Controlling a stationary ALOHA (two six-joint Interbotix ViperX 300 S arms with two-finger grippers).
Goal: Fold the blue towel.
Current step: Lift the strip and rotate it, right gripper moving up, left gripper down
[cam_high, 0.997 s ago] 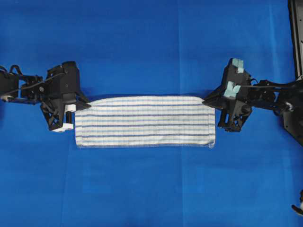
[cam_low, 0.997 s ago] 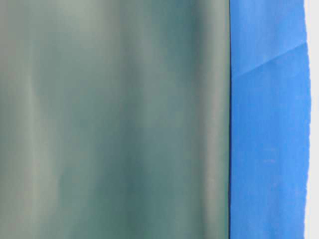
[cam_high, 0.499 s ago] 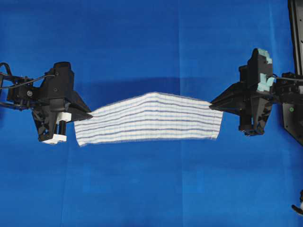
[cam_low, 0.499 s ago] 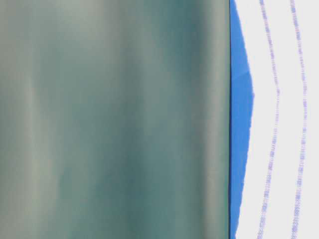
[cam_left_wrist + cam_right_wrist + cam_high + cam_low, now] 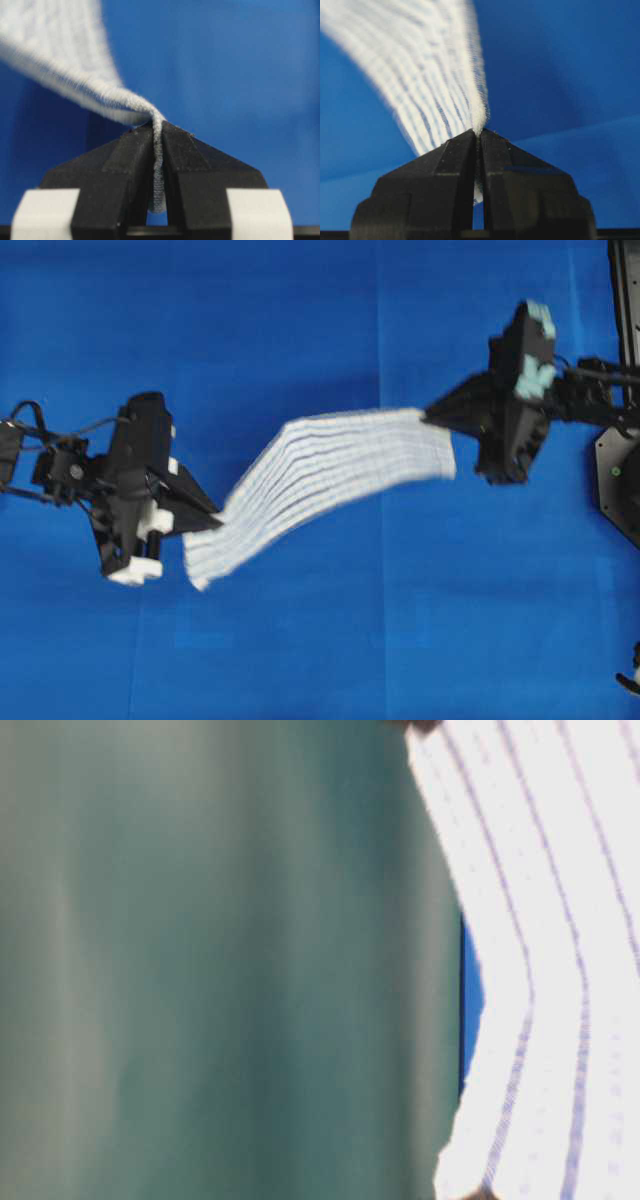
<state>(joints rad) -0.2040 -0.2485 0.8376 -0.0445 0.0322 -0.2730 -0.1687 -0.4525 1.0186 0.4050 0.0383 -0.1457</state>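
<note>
Both grippers, left point(image 5: 205, 523) at eight o'clock and right point(image 5: 432, 416) at two, pinch opposite ends of the towel point(image 5: 322, 472), slung above the table's middle, probably for folding.

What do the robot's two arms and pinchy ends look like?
Both arms are black, with thin black cables looping along them. The left tool has black wedge-shaped fingers and white blocks on its body. The right tool has the same black wedge fingers, with pale teal patches on its body.
</note>
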